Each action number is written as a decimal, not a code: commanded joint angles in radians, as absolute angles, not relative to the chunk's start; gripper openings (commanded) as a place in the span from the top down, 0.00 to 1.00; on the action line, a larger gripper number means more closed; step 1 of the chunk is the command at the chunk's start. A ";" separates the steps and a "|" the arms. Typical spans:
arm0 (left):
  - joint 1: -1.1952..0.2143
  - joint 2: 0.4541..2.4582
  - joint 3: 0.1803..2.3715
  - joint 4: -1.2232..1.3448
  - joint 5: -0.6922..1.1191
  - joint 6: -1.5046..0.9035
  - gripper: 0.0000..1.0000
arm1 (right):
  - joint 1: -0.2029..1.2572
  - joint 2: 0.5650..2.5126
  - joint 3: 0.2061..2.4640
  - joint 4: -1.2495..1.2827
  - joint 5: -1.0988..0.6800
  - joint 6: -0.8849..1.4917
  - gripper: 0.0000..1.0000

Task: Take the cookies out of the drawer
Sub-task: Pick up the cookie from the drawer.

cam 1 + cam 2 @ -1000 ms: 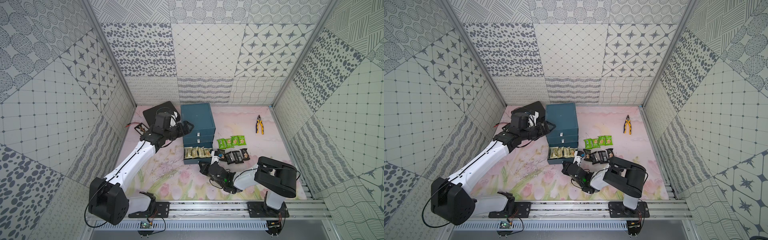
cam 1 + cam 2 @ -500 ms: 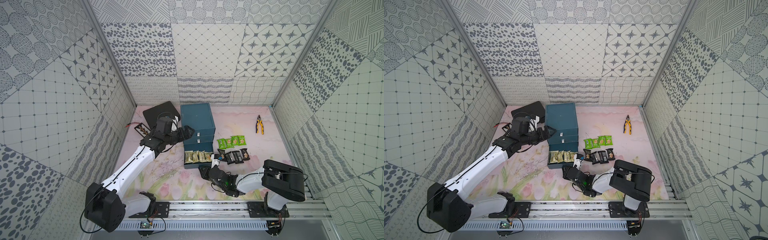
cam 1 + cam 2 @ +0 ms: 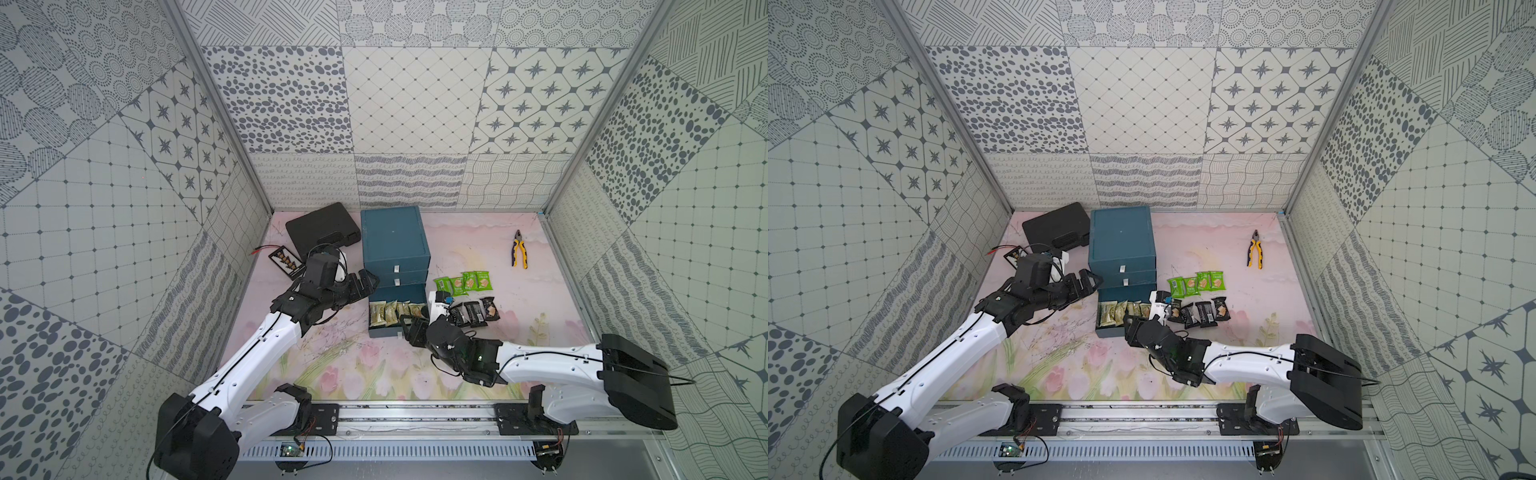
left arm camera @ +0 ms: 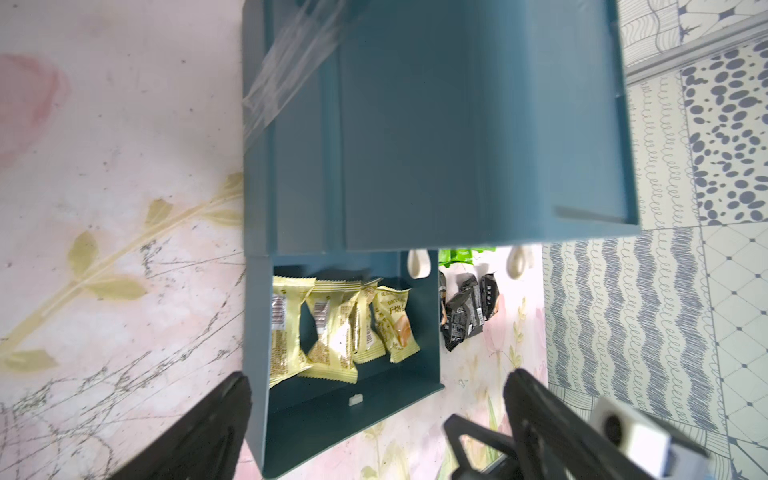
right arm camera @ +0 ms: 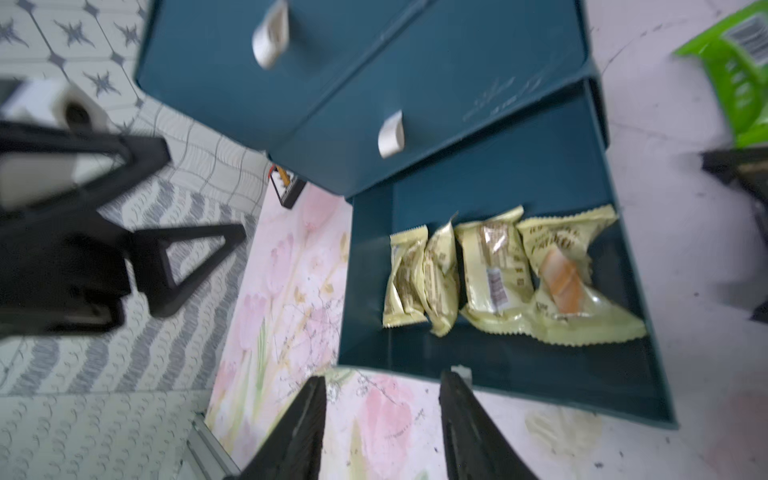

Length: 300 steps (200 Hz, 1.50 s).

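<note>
The teal cabinet's bottom drawer [image 3: 384, 333] stands pulled out, seen in both top views. Several pale yellow cookies [image 3: 392, 311] [image 4: 332, 328] [image 5: 498, 274] lie in a row inside it. More cookies lie on the table to its right: green packets [image 3: 463, 284] and black packets [image 3: 473, 313]. My right gripper [image 3: 409, 328] [image 5: 384, 415] is open and empty just in front of the drawer's front wall, one finger beside the small white handle [image 5: 459, 370]. My left gripper [image 3: 370, 282] [image 4: 378, 415] is open and empty at the cabinet's left side, above the drawer's corner.
The cabinet [image 3: 392, 237] has two upper drawers shut. Yellow-handled pliers [image 3: 519, 253] lie at the back right. A black case [image 3: 322, 226] and a small black tray [image 3: 284, 262] sit at the back left. Patterned walls close in three sides.
The right gripper was shut at the drawer's handle and has opened, letting it go. The drawer has slid out a little. The left gripper has moved forward along the cabinet's side.
</note>
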State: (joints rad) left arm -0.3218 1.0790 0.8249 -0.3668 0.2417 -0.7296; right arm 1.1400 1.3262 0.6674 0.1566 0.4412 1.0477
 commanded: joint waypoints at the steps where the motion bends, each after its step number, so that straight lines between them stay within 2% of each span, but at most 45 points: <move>1: -0.300 1.015 0.755 -0.392 0.249 -0.732 0.01 | 1.064 1.330 0.770 -0.061 0.345 0.924 0.53; 43: -0.291 0.951 0.696 -0.400 0.258 -0.736 0.01 | 0.980 1.440 0.850 -0.080 0.207 0.907 0.61; 100: -0.279 0.942 0.629 -0.364 0.307 -0.766 0.01 | 0.981 1.572 0.902 -0.077 0.155 0.924 0.62; 165: -0.278 0.962 0.629 -0.349 0.318 -0.762 0.01 | 0.980 1.675 0.972 -0.077 0.128 0.907 0.52; 218: -0.278 0.956 0.655 -0.367 0.330 -0.756 0.01 | 0.980 1.743 1.000 -0.054 0.123 0.909 0.47; 300: -0.278 0.958 0.653 -0.359 0.336 -0.753 0.01 | 0.980 1.801 1.043 -0.052 0.120 0.900 0.49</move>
